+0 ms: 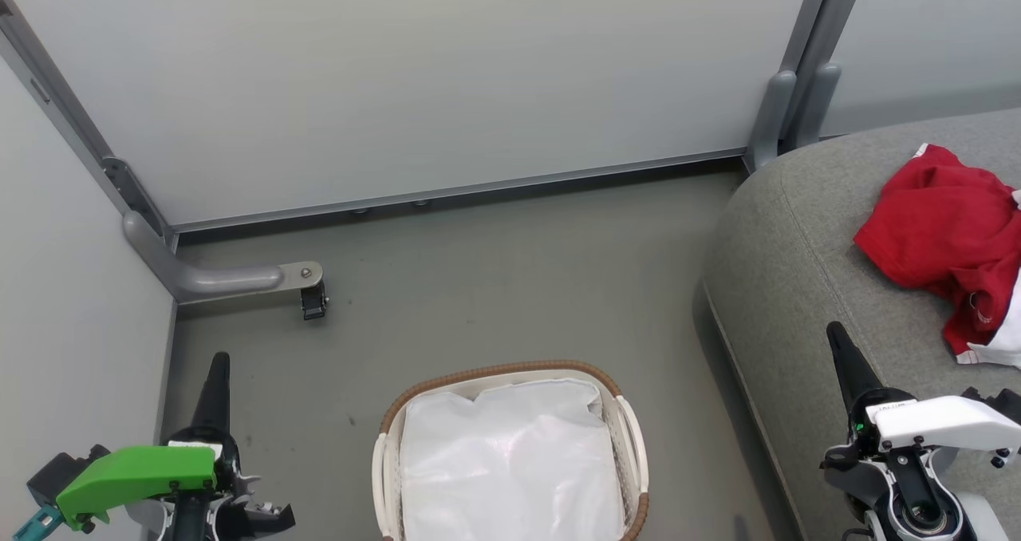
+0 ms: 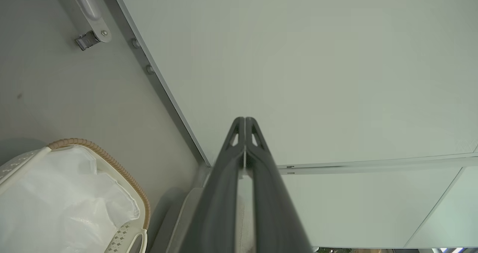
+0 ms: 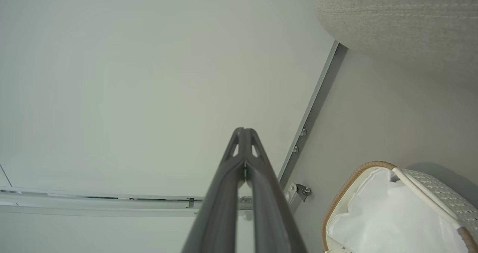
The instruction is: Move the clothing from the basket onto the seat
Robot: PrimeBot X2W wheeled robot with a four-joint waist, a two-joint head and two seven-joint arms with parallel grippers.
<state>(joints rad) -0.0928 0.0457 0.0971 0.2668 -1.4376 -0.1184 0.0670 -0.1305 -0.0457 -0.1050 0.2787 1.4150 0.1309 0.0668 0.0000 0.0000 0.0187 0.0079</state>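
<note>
A crumpled red garment with white trim, the clothing (image 1: 949,242), lies on the grey seat (image 1: 806,286) at the right. The cream basket (image 1: 630,437) with its brown woven rim stands on the floor at bottom centre, and only its white liner (image 1: 510,461) shows inside. Both wrist views catch the basket too, at lower left (image 2: 123,171) and at lower right (image 3: 347,193). My left gripper (image 1: 219,359) is at the lower left, fingertips together and holding nothing (image 2: 244,120). Low on the right, beside the seat's edge, my right gripper (image 1: 835,329) is also shut and holds nothing (image 3: 243,130).
Pale partition walls (image 1: 399,86) close off the back and left. A grey metal foot with a small caster (image 1: 313,302) juts onto the floor at the left. A grey post (image 1: 786,110) stands at the back corner behind the seat. Bare grey floor (image 1: 518,286) lies between wall and basket.
</note>
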